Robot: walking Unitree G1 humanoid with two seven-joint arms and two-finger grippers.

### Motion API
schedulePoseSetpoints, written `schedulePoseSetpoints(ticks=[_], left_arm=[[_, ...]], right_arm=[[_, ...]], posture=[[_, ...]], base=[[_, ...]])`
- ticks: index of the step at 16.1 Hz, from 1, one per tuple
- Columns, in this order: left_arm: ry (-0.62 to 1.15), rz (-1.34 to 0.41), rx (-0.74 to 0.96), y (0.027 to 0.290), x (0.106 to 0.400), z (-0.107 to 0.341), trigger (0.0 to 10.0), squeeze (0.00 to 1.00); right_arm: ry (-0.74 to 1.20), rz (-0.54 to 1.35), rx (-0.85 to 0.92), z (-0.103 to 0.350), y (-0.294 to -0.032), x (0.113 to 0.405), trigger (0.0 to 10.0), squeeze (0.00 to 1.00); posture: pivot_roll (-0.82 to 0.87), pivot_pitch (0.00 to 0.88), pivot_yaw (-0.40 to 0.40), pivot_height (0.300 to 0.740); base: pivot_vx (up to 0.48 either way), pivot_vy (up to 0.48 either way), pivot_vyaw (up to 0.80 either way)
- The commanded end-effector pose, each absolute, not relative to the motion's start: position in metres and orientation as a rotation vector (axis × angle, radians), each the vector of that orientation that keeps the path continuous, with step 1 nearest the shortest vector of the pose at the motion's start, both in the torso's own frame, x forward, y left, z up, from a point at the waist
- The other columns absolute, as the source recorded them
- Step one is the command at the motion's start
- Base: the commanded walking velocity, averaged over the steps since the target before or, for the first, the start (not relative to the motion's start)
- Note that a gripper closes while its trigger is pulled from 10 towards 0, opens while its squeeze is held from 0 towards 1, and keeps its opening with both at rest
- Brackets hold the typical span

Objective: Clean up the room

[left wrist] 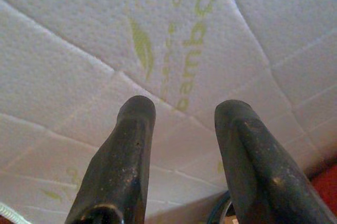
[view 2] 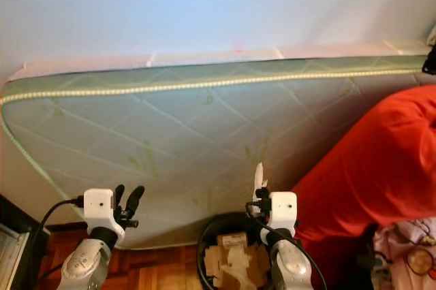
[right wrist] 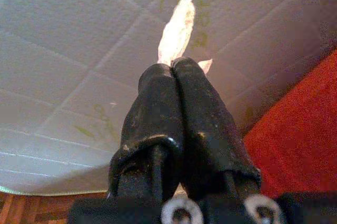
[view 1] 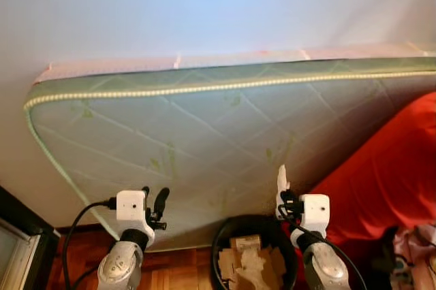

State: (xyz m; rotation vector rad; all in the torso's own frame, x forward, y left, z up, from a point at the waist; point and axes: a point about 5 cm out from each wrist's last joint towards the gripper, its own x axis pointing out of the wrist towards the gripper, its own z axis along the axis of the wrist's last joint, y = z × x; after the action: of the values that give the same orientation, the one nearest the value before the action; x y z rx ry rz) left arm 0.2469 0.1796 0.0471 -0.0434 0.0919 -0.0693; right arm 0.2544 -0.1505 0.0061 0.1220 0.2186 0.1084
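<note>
Held a white scrap of paper (right wrist: 178,29) pinched between the closed fingers of the right gripper (view 1: 283,198), the scrap sticking up past the tips. Hovered just above the black trash bin (view 1: 221,235), already loaded with cardboard pieces (view 1: 248,259), in front of the quilted mattress (view 1: 204,133) propped against the wall. Kept the left gripper (left wrist: 181,129) raised beside it, fingers spread and empty. Looked, judging loosely from the dim lower edge, slightly behind the bin's centre. Best done by shifting forward over the opening, tipping the wrist downward, then parting the fingers fully to let it drop inside.
</note>
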Motion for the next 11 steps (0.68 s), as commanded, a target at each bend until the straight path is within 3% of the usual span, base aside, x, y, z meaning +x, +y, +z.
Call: schedulePoseSetpoints(ticks=[1, 11], left_arm=[[0.092, -0.076, -0.037, 0.1780, 0.2466, 0.0481, 10.0, 0.00], [0.095, -0.077, -0.039, 0.1765, 0.2471, 0.0467, 10.0, 0.00]], right_arm=[[0.207, 0.119, 0.115, 0.0085, -0.1496, 0.2557, 10.0, 0.00], [0.251, 0.153, 0.109, 0.0039, -0.1447, 0.2590, 10.0, 0.00]], posture=[[0.04, 0.057, -0.041, 0.680], [0.04, 0.047, -0.039, 0.662]], base=[[0.000, 0.000, 0.00], [0.000, 0.000, 0.00]])
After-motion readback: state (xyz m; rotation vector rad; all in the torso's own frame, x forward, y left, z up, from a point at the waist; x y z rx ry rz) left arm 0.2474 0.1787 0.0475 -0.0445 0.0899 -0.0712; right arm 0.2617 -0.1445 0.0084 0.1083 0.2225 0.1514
